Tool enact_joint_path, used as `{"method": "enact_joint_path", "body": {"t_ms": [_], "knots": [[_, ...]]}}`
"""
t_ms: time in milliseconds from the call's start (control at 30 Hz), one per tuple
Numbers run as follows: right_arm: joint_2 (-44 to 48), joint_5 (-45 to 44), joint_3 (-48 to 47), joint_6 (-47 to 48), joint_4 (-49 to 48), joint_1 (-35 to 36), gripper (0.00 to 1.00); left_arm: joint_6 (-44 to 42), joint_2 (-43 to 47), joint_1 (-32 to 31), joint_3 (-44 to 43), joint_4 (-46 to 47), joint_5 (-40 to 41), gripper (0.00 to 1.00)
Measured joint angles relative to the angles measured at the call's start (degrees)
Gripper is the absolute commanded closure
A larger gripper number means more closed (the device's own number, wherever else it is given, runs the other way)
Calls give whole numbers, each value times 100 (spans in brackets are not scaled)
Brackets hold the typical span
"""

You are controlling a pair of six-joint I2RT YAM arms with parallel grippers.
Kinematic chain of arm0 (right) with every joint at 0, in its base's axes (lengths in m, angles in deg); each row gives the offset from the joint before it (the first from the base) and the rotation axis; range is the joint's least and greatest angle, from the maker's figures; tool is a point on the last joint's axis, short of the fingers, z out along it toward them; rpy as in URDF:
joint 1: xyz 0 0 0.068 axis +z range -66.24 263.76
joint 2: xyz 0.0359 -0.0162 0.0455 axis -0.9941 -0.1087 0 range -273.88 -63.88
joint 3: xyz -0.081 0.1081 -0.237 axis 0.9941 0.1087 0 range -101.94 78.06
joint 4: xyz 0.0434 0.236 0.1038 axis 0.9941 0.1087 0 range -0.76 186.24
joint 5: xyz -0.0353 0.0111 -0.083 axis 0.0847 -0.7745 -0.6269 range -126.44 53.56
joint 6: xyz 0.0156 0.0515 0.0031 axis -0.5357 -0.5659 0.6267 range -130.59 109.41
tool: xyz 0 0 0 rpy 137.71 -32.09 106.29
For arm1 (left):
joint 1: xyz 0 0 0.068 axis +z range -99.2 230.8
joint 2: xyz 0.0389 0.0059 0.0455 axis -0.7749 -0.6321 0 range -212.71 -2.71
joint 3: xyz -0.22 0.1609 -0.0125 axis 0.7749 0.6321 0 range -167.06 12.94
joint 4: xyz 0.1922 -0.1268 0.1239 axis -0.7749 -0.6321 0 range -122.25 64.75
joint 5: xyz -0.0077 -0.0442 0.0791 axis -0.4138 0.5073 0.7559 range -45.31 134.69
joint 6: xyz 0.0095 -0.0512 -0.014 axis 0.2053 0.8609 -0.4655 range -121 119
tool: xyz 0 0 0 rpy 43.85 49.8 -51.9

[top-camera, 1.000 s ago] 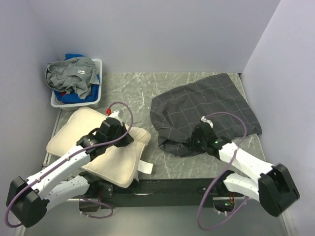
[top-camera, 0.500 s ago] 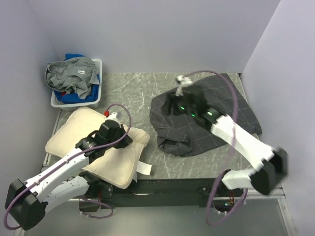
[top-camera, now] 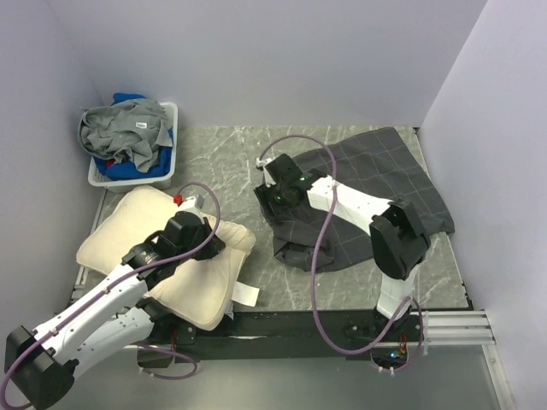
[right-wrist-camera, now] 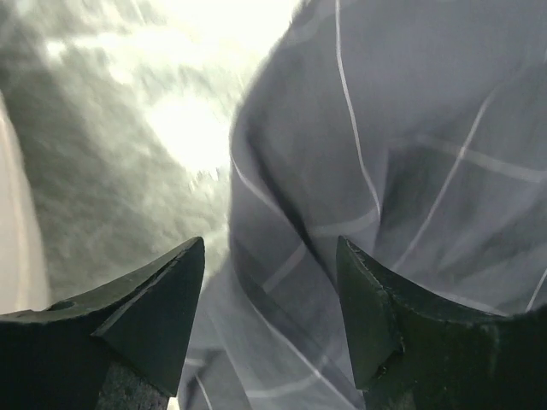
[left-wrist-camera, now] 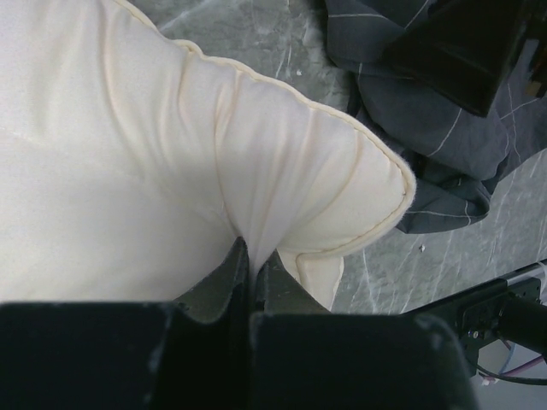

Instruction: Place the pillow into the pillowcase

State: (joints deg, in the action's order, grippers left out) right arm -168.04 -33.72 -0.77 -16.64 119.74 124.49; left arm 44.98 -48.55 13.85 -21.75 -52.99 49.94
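While pillow (top-camera: pixel 128 229) lies beside pillowcase (top-camera: pixel 402 181), clothes-filled basket (top-camera: pixel 130 181)

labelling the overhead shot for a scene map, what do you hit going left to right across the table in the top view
pillow → left gripper, shut on the pillow's right edge → bare strip of table → right gripper, open → pillowcase. The basket of clothes overlaps the pillow's span, so it is left out.

No text, brand, number or sign is legible in any view. The pillow (top-camera: pixel 128 224) has a small white label (top-camera: pixel 248 295) at its near edge (too small to show any print). A white tag (top-camera: pixel 142 125) on the grey garment (top-camera: pixel 120 128) in the basket (top-camera: pixel 128 181) is equally unreadable.
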Motion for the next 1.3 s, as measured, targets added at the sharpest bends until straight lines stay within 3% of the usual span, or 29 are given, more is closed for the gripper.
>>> {"method": "enact_joint_path", "body": {"t_ms": [300,400,433,633,767,1067,1300], "knots": [[-785,-382,-817,114,380,114,36,-2,0,0,-2,-2,0,99],[-1032,-396,-979,170,573,114,63,0,0,0,-2,0,-2,99],[-1093,-396,-1014,201,616,114,80,0,0,0,-2,2,-2,99],[-1082,-424,-1032,111,728,85,100,-2,-20,0,-2,11,-7,99],[-721,-136,-1021,-177,695,-190,100,-13,-184,0,-2,96,-52,99],[1233,1025,-297,-942,-140,-1740,100,-28,-881,0,-33,516,-197,99],[1486,1862,739,-1392,-691,-2236,96,-140,-1191,0,-588,549,-197,99]]}}
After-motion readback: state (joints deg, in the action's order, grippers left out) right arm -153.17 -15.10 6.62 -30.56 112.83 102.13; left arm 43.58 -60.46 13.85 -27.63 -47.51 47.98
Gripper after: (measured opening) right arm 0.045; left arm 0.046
